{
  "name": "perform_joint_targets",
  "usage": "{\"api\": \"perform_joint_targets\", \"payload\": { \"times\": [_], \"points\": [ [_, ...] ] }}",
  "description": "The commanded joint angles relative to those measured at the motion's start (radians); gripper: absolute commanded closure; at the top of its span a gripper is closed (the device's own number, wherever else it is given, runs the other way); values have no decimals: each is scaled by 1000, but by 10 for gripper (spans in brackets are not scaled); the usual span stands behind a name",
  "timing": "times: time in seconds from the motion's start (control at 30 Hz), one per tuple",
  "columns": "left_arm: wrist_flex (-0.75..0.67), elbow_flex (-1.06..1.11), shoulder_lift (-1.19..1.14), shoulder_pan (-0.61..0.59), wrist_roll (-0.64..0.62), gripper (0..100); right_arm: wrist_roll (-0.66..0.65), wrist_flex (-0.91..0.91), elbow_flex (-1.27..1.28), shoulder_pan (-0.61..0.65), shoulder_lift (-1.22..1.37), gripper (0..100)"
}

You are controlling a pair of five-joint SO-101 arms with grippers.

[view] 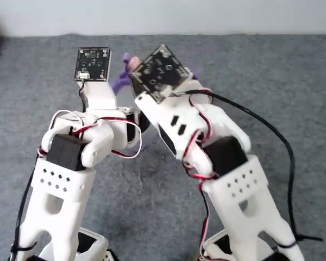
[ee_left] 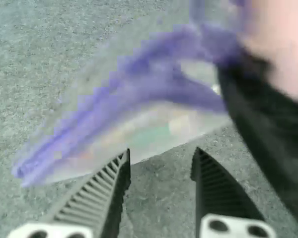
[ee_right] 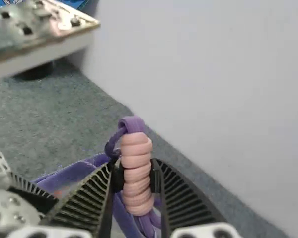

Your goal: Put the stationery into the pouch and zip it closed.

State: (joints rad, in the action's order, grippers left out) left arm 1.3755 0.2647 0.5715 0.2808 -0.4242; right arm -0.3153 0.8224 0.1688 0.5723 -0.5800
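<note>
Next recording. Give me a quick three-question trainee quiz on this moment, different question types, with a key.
1. True or false: the left gripper is shut on the pouch.
2. What does the right gripper clamp? A) a pen B) the pink coiled pull C) nothing
3. Fill in: the pouch's trim is ___ in colour.

Key: 1 false, its jaws stand open just short of the pouch; 2 B; 3 purple.
</note>
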Motion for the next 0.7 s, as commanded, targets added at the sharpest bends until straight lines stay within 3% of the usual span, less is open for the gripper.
{"api": "perform_joint_targets", "payload": {
  "times": [0.0,0.23,0.43,0.67],
  "points": [
    [71,-39,3,-48,-3,816,80,114,-46,10,-74,991],
    [258,-176,3,-112,98,816,172,225,-44,10,-82,991],
    [305,-228,3,-103,238,815,166,260,-43,16,-81,991],
    [299,-231,2,-104,390,812,41,249,15,36,-82,991]
  ]
}}
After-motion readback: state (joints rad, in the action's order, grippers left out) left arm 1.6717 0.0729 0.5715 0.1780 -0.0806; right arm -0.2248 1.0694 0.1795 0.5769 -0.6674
